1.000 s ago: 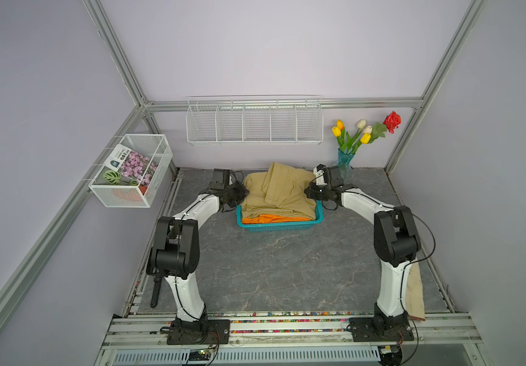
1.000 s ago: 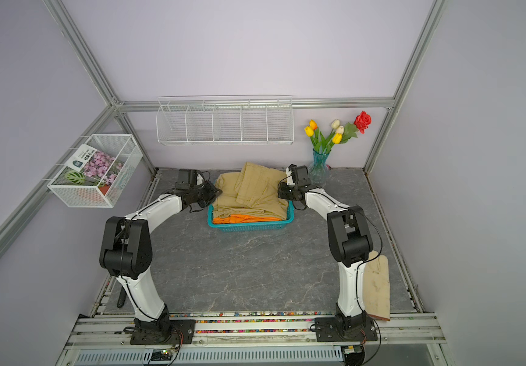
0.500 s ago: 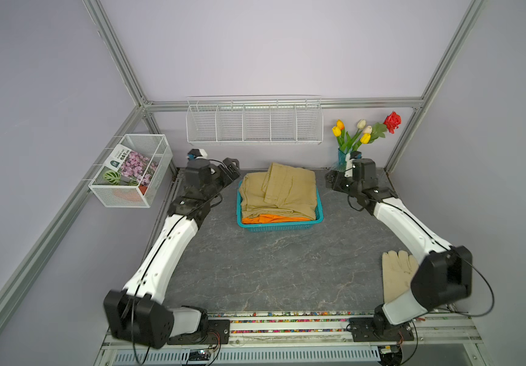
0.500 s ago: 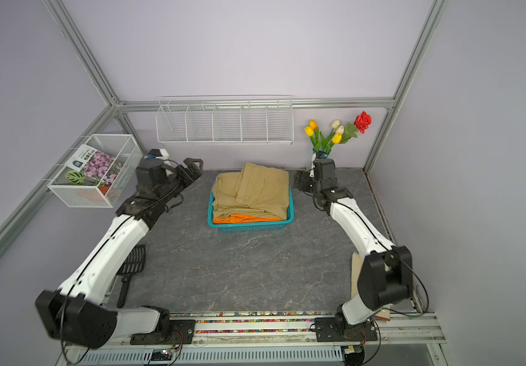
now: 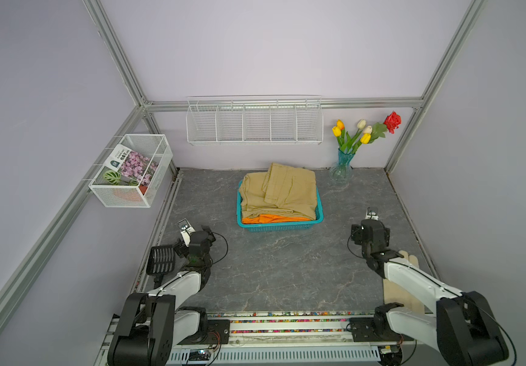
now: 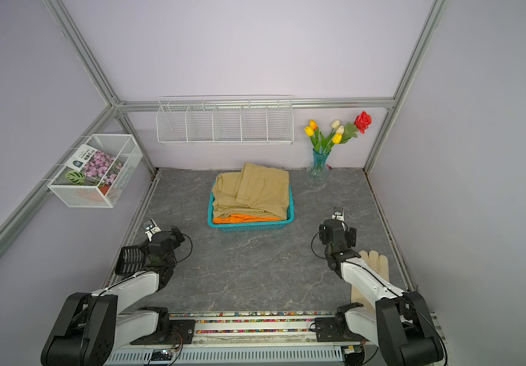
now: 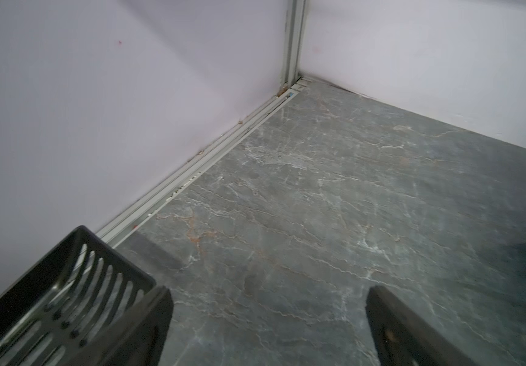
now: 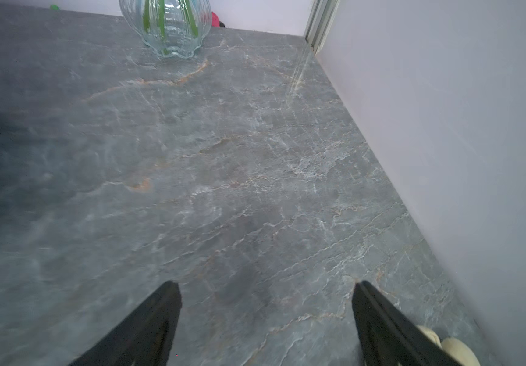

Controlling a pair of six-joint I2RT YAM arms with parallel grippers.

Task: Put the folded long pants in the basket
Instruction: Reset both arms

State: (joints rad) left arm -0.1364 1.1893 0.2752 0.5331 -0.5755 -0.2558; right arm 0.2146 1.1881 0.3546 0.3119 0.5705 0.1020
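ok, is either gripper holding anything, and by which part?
Nothing held. Left gripper and right gripper are both open and empty, away from the basket where the khaki pants lie on top.

Robot lab cell, aluminium frame (image 5: 366, 102), lilac walls (image 5: 271, 47)

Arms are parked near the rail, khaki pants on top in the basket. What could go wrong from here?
The khaki pants are heaped above the basket and hide its far rim, so the pile might slide or unfold. The open left pincer sits close beside the black scoop; a sideways swing could knock it. The right arm hangs over the cream glove; dropping lower might snag it.
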